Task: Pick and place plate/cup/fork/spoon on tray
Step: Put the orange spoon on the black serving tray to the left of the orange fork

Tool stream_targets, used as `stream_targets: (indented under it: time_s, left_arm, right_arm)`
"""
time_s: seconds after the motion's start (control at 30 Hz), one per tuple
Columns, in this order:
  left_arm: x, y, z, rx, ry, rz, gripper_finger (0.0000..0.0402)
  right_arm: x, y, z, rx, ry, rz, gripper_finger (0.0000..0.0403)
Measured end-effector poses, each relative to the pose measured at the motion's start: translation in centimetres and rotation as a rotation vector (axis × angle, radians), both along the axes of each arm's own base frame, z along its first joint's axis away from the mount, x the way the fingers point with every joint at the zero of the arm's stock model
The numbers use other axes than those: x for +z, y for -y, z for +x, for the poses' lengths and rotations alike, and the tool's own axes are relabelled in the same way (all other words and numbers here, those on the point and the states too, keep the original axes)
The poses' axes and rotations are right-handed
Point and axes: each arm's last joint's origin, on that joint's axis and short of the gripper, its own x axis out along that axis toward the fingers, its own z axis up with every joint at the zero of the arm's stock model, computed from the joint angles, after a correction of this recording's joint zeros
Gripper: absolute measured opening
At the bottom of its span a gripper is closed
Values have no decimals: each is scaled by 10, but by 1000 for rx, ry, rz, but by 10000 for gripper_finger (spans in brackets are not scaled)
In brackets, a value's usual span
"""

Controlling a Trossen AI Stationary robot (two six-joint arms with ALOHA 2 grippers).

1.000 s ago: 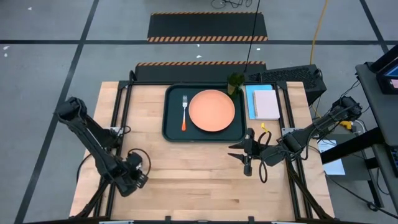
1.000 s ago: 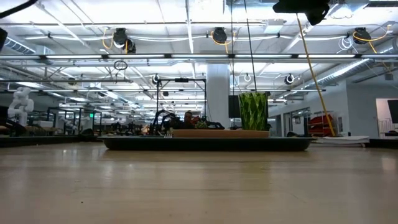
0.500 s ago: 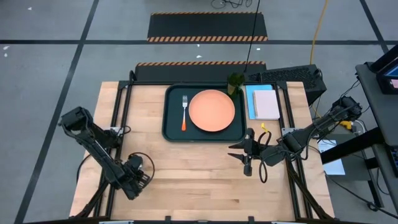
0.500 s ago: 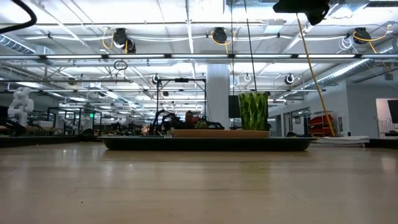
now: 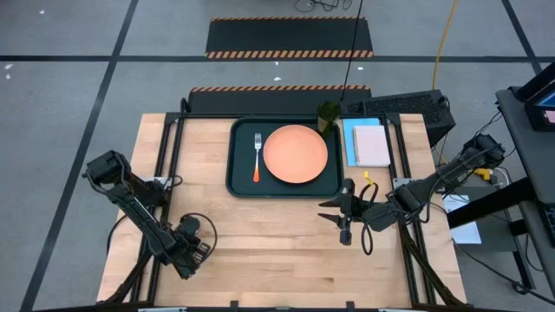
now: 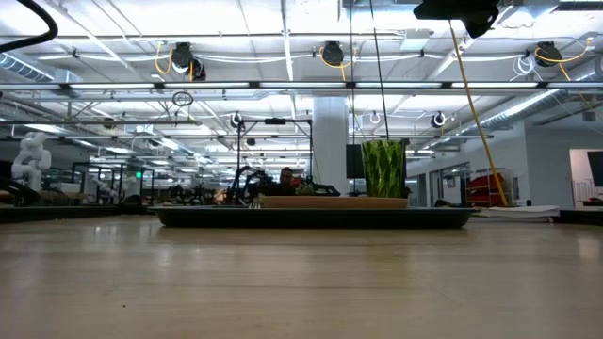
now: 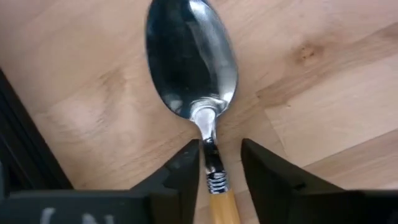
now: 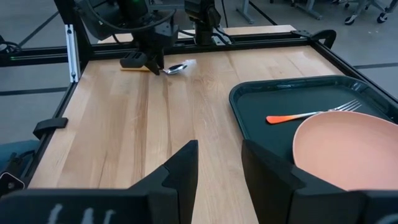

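Note:
The spoon lies flat on the bare wood near the table's front left, silver bowl up and pale wooden handle toward my left wrist. It also shows in the right wrist view. My left gripper is open just above it, one finger on either side of the spoon's neck. The tray holds the salmon plate, the fork to the plate's left, and the green cup at its far right corner. My right gripper is open and empty beyond the tray's near right corner.
A pink-and-blue notepad lies right of the tray, with a black keyboard behind it. Bare wood lies between the tray's near rim and the table's near edge. Black frame rails run along the table's left and right sides.
My left arm has shifted a little toward the table's near edge, its gripper staying over the spoon at the front left. My right arm and the tableware on the tray have kept still.

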Motion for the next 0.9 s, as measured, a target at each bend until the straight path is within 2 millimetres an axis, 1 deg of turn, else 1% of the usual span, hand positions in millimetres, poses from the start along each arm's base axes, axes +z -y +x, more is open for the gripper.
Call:
stream_targets:
  time_s: [0.2,0.33,0.4,0.57,0.67,0.8,0.9]
  left_arm:
    - [0,-1,3,-26,-4,-9,51]
    - [0,-5,7,-76,-21,-10,20]
    - [0,-8,9,-90,-31,-4,16]
    - [-1,-13,14,-108,-45,-7,29]
    - [1,-17,17,-124,-42,-14,28]
    - [7,-22,19,-133,0,-2,19]
    - [14,-26,21,-144,50,5,20]
  right_arm:
    - [0,0,0,2,-1,-4,118]
    - [0,0,0,4,-1,-8,118]
    - [0,0,0,4,-1,-9,118]
    - [0,0,0,4,-1,-9,118]
    - [0,0,0,4,-1,-9,118]
    - [0,0,0,4,-1,-9,118]
    - [0,0,0,7,-3,-16,118]
